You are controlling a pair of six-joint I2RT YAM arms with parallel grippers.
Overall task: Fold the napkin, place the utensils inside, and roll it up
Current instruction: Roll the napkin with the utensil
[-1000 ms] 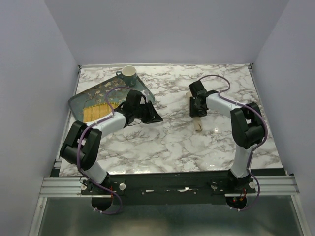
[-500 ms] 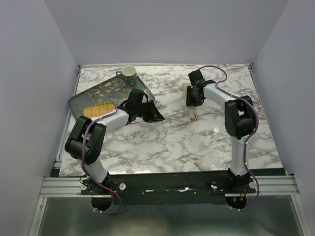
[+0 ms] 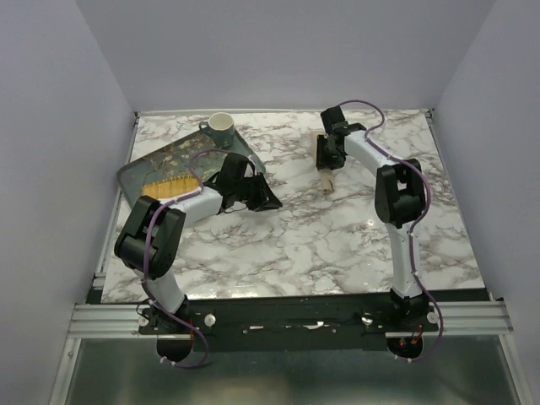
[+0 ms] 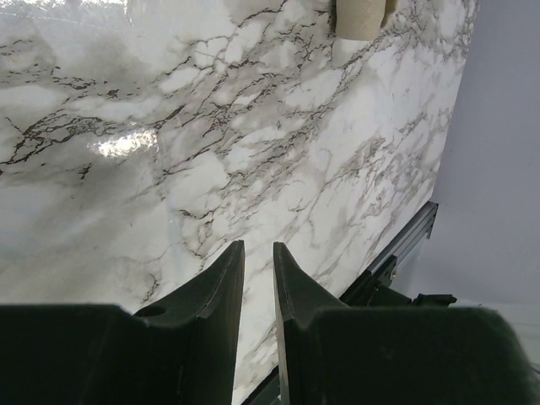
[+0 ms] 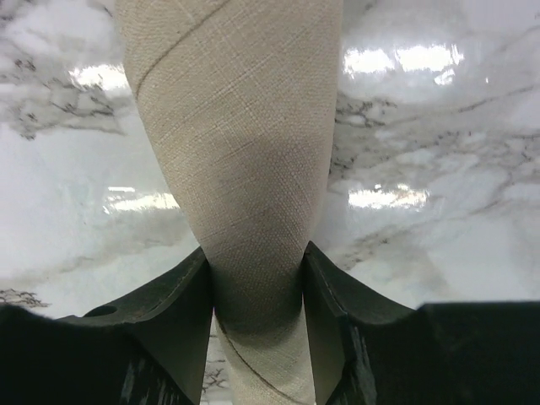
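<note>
The beige napkin [image 3: 328,180] is rolled into a tight tube at the far middle of the marble table. My right gripper [image 3: 327,162] is shut on the roll; in the right wrist view the fingers [image 5: 181,295] pinch the cloth [image 5: 245,169] at a narrowed waist just above the table. The spoon is hidden; I cannot see it in any view. My left gripper [image 3: 270,203] is empty, low over the table left of centre, its jaws nearly together with a thin gap [image 4: 258,249]. The roll's end shows at the top of the left wrist view [image 4: 361,18].
A dark teal floral tray [image 3: 139,173] lies at the back left with a yellow-orange mat [image 3: 164,187] on it. A teal cup [image 3: 221,126] stands at the tray's far corner. The table's metal front rail [image 4: 405,245] shows in the left wrist view.
My right gripper has carried the napkin roll toward the table's far edge, and its arm has straightened. My left gripper has stayed nearly in place.
</note>
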